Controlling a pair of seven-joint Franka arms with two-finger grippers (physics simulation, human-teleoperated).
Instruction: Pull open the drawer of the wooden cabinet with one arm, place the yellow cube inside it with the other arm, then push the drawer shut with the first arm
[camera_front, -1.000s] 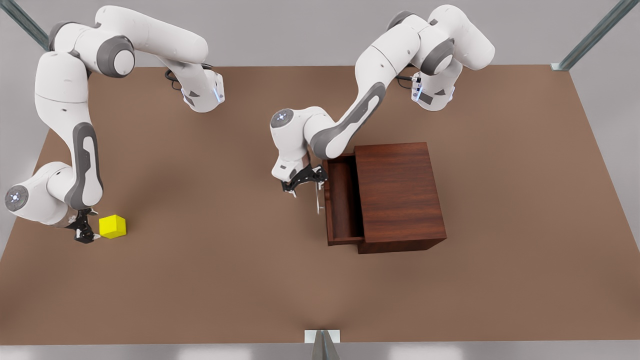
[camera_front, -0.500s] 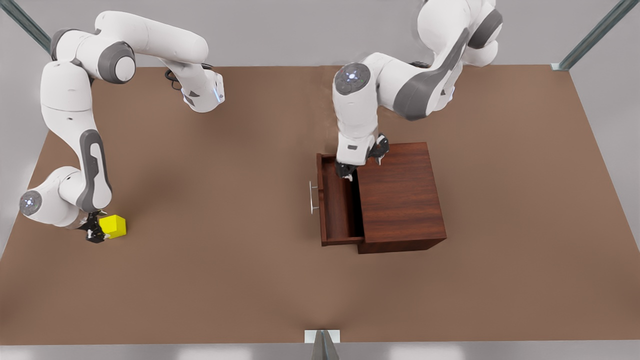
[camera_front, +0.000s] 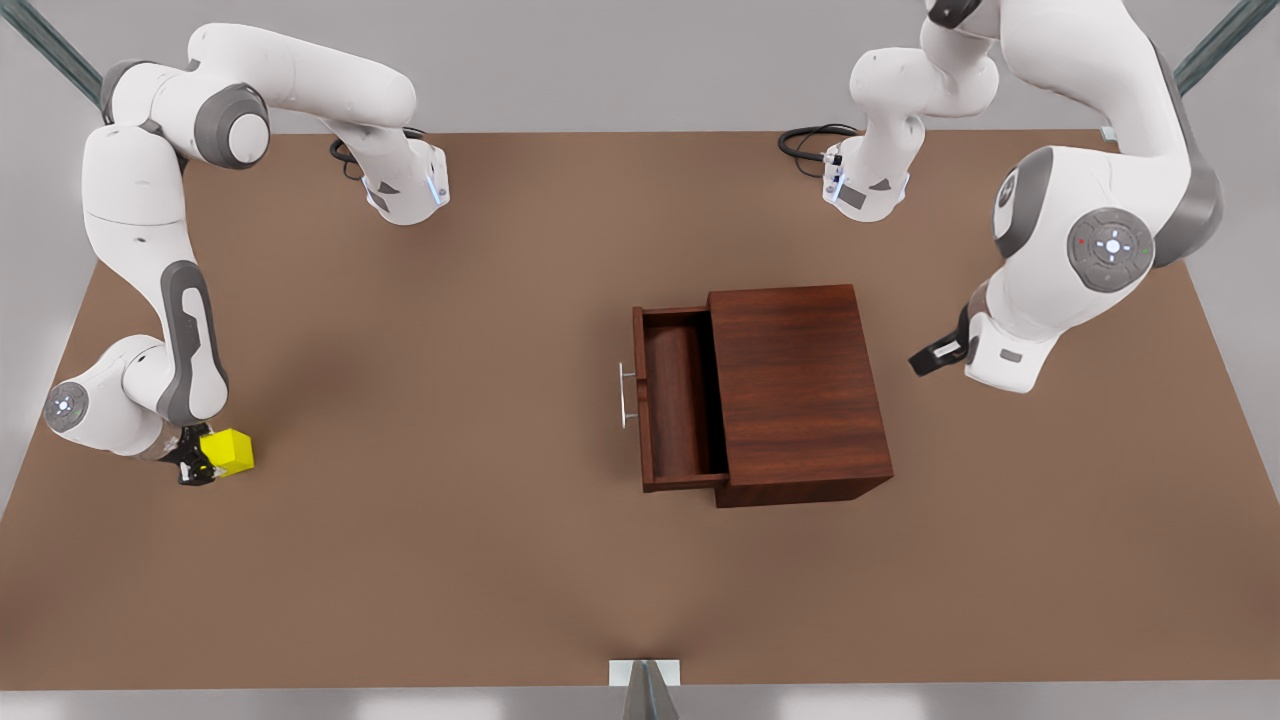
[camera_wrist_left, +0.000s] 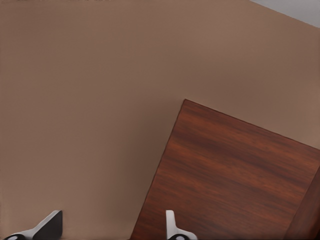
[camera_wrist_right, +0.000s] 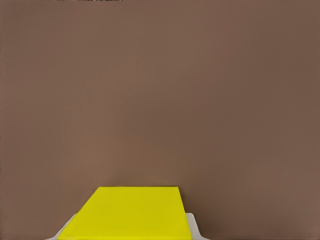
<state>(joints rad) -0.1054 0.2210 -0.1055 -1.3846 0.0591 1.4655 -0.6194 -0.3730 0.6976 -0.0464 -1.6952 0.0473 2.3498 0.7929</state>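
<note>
The wooden cabinet (camera_front: 800, 390) stands mid-table with its drawer (camera_front: 685, 400) pulled out toward the front view's left; the silver handle (camera_front: 625, 394) is free and the tray is empty. My left gripper (camera_front: 935, 356) hangs open off the cabinet's side at the front view's right, touching nothing. The left wrist view has that gripper (camera_wrist_left: 111, 232) with its fingers wide apart, one against bare table and the other against the cabinet's top (camera_wrist_left: 235, 180). At the front view's far left, the yellow cube (camera_front: 230, 451) rests on the table. My right gripper (camera_front: 195, 463) is shut on the cube (camera_wrist_right: 130, 212), its pads against both sides.
The brown table (camera_front: 450, 560) spreads widely between the cube and the cabinet. Both arm bases (camera_front: 405, 190) stand at the far edge, with cables beside them. A small metal bracket (camera_front: 645, 675) sits at the near edge.
The left arm let go of the handle, rose over the drawer and swung away to the front view's right. The right gripper slid onto the yellow cube and shut on it.
</note>
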